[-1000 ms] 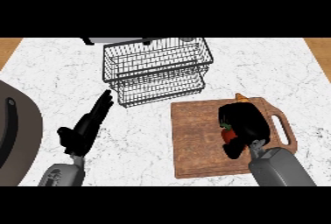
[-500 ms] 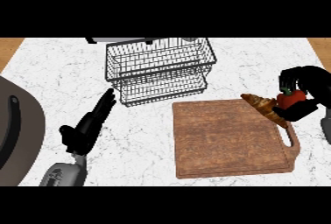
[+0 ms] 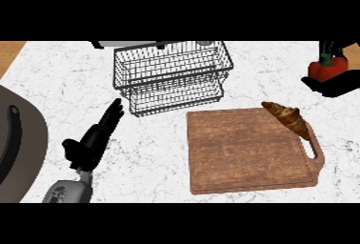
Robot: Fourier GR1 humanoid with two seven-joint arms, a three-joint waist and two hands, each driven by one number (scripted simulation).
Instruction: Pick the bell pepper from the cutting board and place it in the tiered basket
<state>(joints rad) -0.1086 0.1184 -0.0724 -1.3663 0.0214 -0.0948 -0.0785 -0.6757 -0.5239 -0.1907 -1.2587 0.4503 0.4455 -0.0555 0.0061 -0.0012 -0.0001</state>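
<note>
A red bell pepper (image 3: 325,69) with a green stem is held in my right hand (image 3: 336,83) at the far right edge, above the counter and right of the basket; the fingers curl round it and part of the hand runs out of view. The wire tiered basket (image 3: 172,76) stands at the back centre. The wooden cutting board (image 3: 246,152) lies in front of it to the right, with a croissant (image 3: 287,117) on its back right corner. My left hand (image 3: 95,138) rests open at the left, fingers straight, pointing toward the basket.
A large dark round pan (image 3: 17,143) with a handle fills the left edge. A grey object (image 3: 112,44) peeks out behind the basket. The white marble counter (image 3: 155,176) ends at a wooden strip (image 3: 10,50) at the back left.
My right hand has lifted the bell pepper off the cutting board and carried it up and to the right, toward the view's edge. The left hand has stayed put.
</note>
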